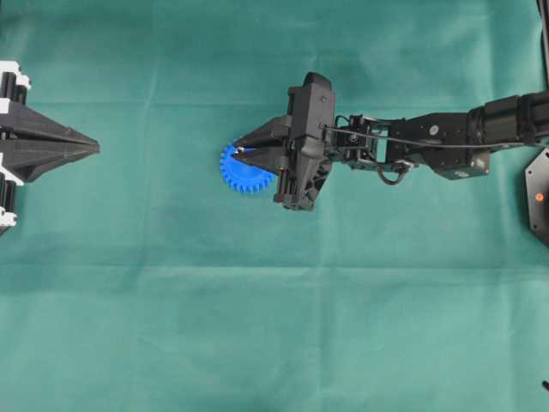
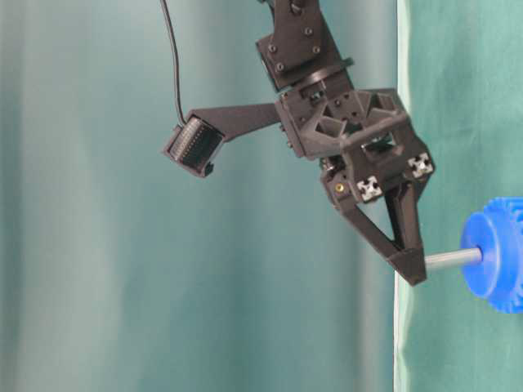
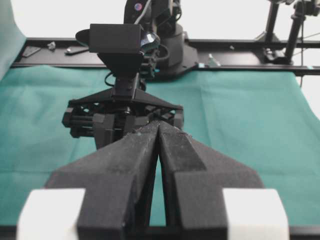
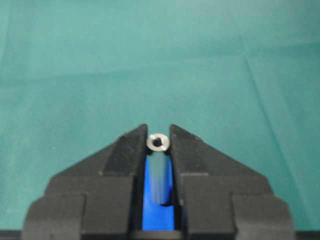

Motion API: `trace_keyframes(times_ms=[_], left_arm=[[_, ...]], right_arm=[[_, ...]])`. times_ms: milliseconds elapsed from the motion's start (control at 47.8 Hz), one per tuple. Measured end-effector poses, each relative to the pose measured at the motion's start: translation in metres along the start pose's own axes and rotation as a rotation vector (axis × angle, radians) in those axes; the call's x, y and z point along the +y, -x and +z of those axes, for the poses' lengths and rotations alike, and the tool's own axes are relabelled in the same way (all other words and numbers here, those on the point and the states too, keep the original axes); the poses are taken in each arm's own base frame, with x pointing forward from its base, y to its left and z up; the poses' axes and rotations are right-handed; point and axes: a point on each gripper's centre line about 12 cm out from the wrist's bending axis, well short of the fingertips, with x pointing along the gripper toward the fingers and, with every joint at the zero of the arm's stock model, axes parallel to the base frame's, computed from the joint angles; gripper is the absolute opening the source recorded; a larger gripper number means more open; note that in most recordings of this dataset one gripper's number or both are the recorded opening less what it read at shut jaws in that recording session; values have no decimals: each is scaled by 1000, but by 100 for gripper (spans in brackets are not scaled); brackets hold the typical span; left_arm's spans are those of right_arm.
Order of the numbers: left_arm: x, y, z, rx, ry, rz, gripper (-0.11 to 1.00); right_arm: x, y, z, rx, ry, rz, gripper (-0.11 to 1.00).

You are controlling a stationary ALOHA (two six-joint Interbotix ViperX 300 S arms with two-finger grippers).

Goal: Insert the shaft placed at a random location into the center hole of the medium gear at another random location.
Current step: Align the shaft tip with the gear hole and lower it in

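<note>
One shaft, one medium gear, two hands. The right hand pinches the shaft's upper end between narrow-set fingertips; its lower end meets the gear's hub on the green surface. The left hand hangs pressed together and empty, well apart.

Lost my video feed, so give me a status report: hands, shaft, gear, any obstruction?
Right hand shut on the shaft, whose far end meets the medium gear at its middle. Left hand shut, empty, parked far left. Nothing in the way.
</note>
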Motion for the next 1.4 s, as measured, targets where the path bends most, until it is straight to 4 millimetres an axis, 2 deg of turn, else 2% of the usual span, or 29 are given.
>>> trace_keyframes(times_ms=[439, 628, 900, 1213, 1402], left_arm=[[0, 0, 0, 0, 0, 0, 0], [0, 0, 0, 0, 0, 0, 0], [0, 0, 0, 0, -2, 0, 0], [0, 0, 0, 0, -2, 0, 0], [0, 0, 0, 2, -2, 0, 0]], right_arm=[[-1, 5, 2, 2, -2, -2, 14], [0, 12, 15, -31, 23, 1, 14], [0, 12, 17, -43, 44, -1, 14], [-2, 11, 16, -48, 45, -4, 14], [-3, 5, 4, -23, 45, -8, 14]])
